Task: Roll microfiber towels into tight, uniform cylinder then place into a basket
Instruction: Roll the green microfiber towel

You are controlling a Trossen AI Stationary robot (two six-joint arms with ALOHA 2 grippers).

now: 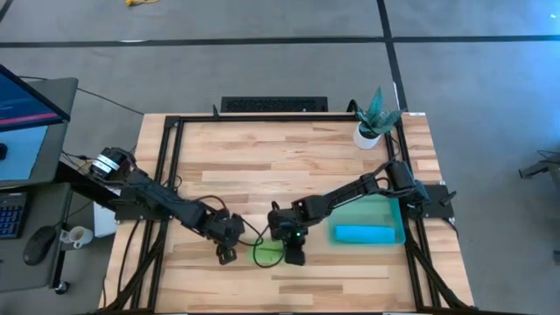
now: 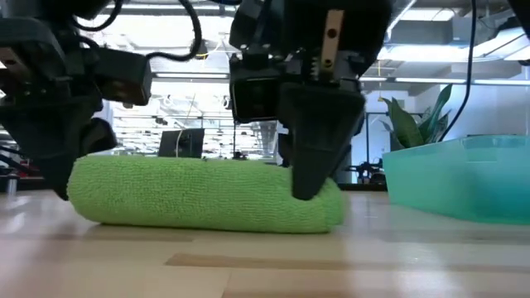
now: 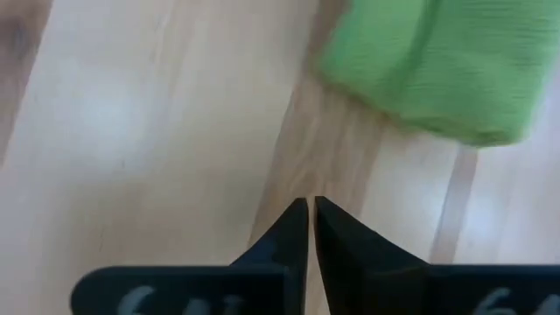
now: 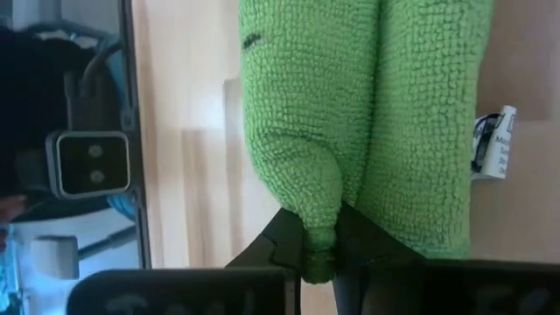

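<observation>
The lime green towel (image 2: 207, 194) (image 1: 267, 252), rolled into a thick loose bundle, lies on the wooden table near its front edge, between my two grippers. My right gripper (image 4: 319, 249) is shut on the bundle's right end (image 2: 319, 199). My left gripper (image 3: 311, 206) is shut with nothing between its fingers; it stands just off the bundle's left end (image 1: 227, 255), with bare table between its tips and the green cloth (image 3: 437, 70). The blue towel (image 1: 363, 234) lies rolled inside the teal basket (image 1: 395, 229) at the right. My right gripper pinches a small pucker of the green cloth (image 4: 317, 219) between its two fingers, at the right end of the bundle. The fingers (image 2: 315, 165) come down from above on a slant. The bundle lies level, full length on the table, and looks slack.
The basket's wall (image 2: 464, 178) stands close to the right of the green bundle. A small potted plant (image 1: 369, 129) sits at the table's far right corner. Bare tabletop stretches across the middle and the far left. A black frame runs along the table's edges.
</observation>
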